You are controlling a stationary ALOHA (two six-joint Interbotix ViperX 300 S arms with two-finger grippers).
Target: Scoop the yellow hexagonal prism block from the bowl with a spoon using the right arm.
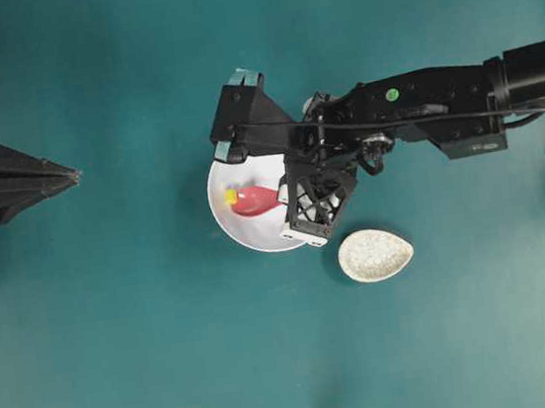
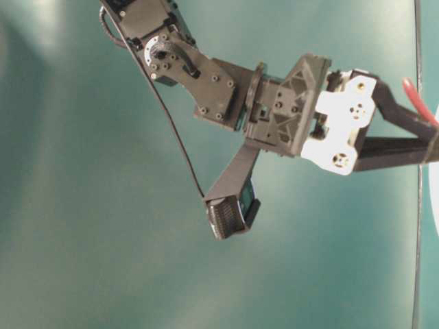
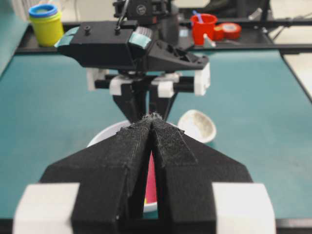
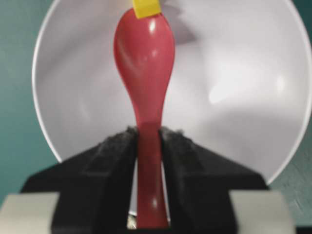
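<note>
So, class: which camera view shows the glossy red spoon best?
The right wrist view: the whole glossy red spoon fills it, held in the right gripper. Overhead shows only its scoop, table-level a handle sliver, left wrist a strip.

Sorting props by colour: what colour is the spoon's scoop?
Glossy red-pink; the spoon shows best in the right wrist view, inside the white bowl.

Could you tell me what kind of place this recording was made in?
Probably a robotics lab workbench: a teal table mat flanked by two black robot arms, a white bowl set out for practice, and supply tubs on a shelf behind.
</note>
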